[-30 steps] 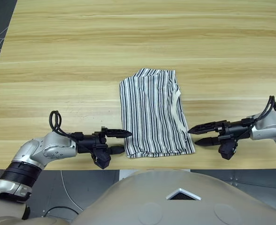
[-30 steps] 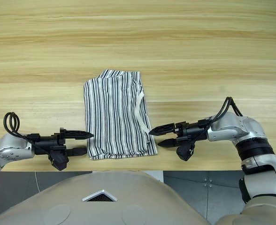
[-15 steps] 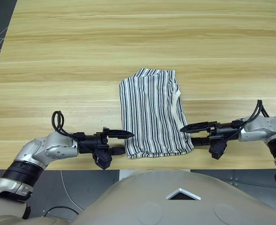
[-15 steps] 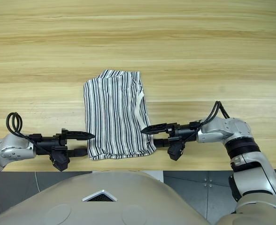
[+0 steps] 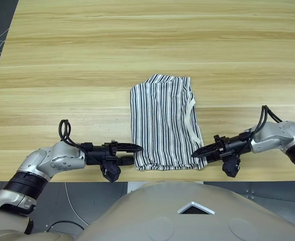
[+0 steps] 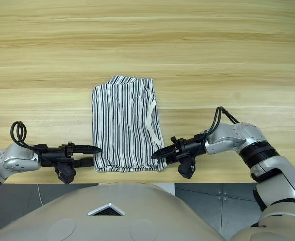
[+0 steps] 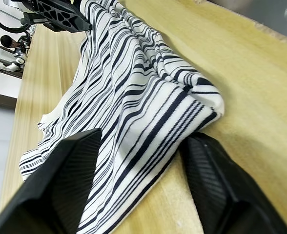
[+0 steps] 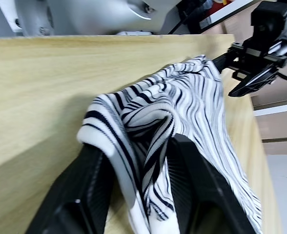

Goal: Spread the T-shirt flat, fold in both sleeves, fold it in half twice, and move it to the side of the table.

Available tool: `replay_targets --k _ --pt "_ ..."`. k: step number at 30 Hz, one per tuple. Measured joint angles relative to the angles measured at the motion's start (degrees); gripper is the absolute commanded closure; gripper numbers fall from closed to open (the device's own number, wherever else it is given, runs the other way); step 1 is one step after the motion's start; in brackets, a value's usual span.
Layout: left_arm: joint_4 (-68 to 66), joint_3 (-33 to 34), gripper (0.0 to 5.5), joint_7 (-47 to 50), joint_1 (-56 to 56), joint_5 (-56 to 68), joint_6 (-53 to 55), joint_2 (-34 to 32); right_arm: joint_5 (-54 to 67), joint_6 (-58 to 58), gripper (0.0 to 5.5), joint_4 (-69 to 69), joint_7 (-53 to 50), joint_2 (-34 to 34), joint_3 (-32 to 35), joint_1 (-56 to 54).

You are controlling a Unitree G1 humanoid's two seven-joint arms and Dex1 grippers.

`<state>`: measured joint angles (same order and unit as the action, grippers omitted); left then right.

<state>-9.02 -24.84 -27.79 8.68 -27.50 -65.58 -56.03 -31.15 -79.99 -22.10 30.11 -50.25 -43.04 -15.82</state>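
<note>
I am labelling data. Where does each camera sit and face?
Both eyes: on the head, looking down at the T-shirt on the table; both arms show.
Left wrist: looks along the left end effector, open around a T-shirt corner.
Right wrist: looks along the right end effector, shut on another corner.
All share the T-shirt.

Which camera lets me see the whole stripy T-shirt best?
The left eye view: the whole folded T-shirt lies on the table. The right eye view shows the same. The left wrist view shows one near corner between the open fingers of the left tool; the right wrist view shows the other bunched in the right tool.
</note>
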Motion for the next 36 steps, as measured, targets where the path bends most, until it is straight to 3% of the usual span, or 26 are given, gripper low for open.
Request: replay_targets --k 7,13,22,27,31,36 --pt "-1.0 -1.4 4.35 -0.5 -0.4 -0.2 0.0 0.0 6.0 5.7 5.39 5.0 6.9 -2.0 -1.6 0.0" --pt "-0.8 -2.0 5.38 -1.8 -0.5 -0.8 0.0 -0.3 10.1 9.6 5.40 12.2 9.4 -3.3 -0.9 2.3" --pt "-0.2 -3.1 5.38 -5.7 -1.4 2.7 2.5 -0.5 11.3 10.0 5.40 11.3 10.4 -3.8 0.2 4.1" --pt "9.4 -4.3 5.38 -18.9 -1.3 19.0 25.1 -0.7 12.3 9.3 5.40 7.1 10.1 -2.1 0.4 3.2" --pt "17.0 -4.2 5.38 -35.0 -8.7 32.5 50.7 -1.2 18.2 10.6 5.40 5.3 10.6 0.2 0.4 0.5" --pt "19.4 -2.1 5.38 -46.3 -15.6 40.2 61.8 -1.6 27.6 14.9 5.40 5.2 15.1 2.4 0.1 -3.0"
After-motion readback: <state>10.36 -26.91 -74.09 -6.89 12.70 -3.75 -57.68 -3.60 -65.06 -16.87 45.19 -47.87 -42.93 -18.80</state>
